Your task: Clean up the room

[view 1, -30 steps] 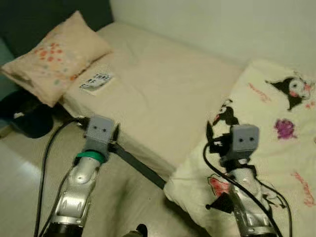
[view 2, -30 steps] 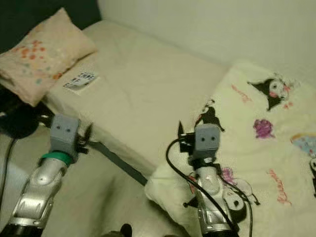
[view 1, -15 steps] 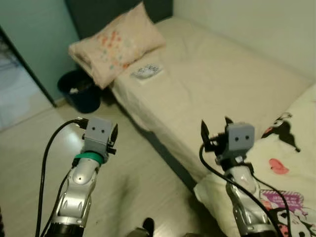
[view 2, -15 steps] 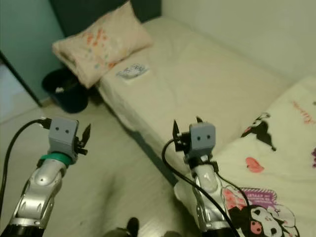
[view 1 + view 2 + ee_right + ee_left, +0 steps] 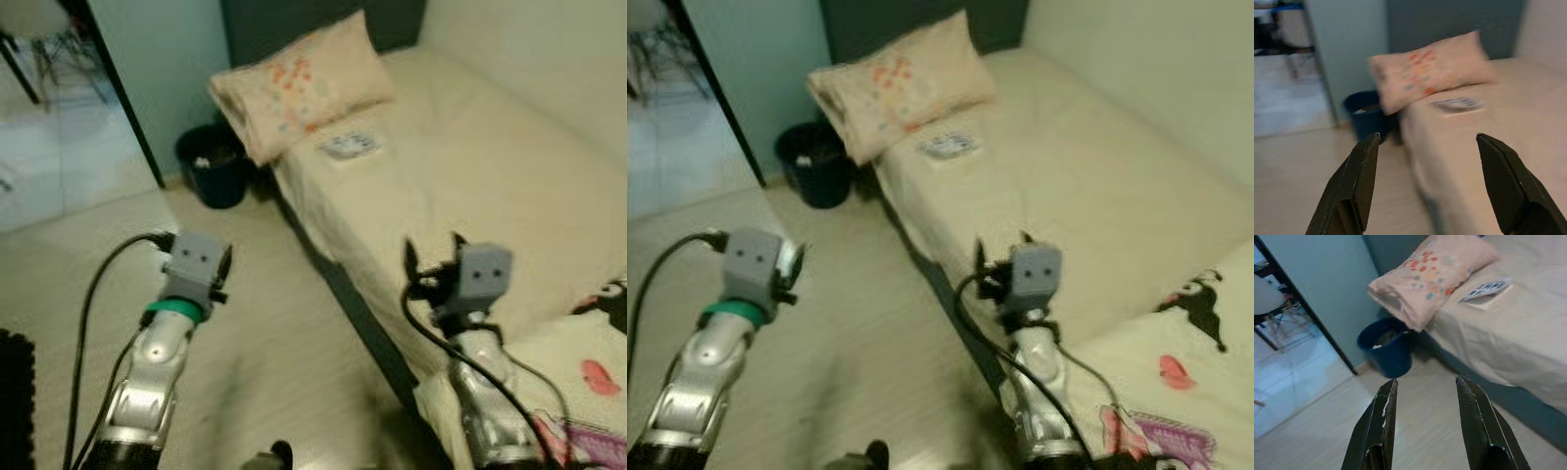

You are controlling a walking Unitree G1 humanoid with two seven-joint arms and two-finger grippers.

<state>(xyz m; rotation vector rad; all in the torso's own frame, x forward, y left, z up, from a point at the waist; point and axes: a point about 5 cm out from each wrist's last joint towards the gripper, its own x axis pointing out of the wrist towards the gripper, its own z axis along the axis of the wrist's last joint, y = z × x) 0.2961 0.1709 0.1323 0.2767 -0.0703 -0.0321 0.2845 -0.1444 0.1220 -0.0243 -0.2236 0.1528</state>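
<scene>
A: What's on my screen: bed (image 5: 509, 186) with a plain cream sheet, smooth fabric, running away along the wall. Peach pillow (image 5: 299, 83) at the head end, soft and rectangular, red-orange and teal floral speckle print, overhanging the mattress edge.

B: Any readable text?

A: Flat booklet or card (image 5: 350, 146) on the sheet just beside the pillow, white with black block markings (too blurry, can't read a word). Near corner of the bed has a cream blanket (image 5: 1176, 392), cartoon print: black character, pink heart, purple patch. Lettering on it not legible either.

B: Floor?

A: Pale wood-look planks (image 5: 245, 333). Dark blue round bin (image 5: 1387, 346) on the floor next to the bed's head, under the pillow's overhang, something pale inside. Teal wall behind it, dark door frame, tiled room beyond.

B: Grippers?

A: I've got the left gripper (image 5: 1425, 423) raised over bare floor, black tapered fingers (image 5: 1378, 426) moderately apart, nothing between them, pointed toward the bin. Right gripper (image 5: 1435, 186) up over the bed's near edge, fingers spread wide, nothing held, facing pillow and booklet. Grey camera blocks on both wrists, green band on the left one, black cables looping off each arm. Right wrist view is motion-blurred.
</scene>
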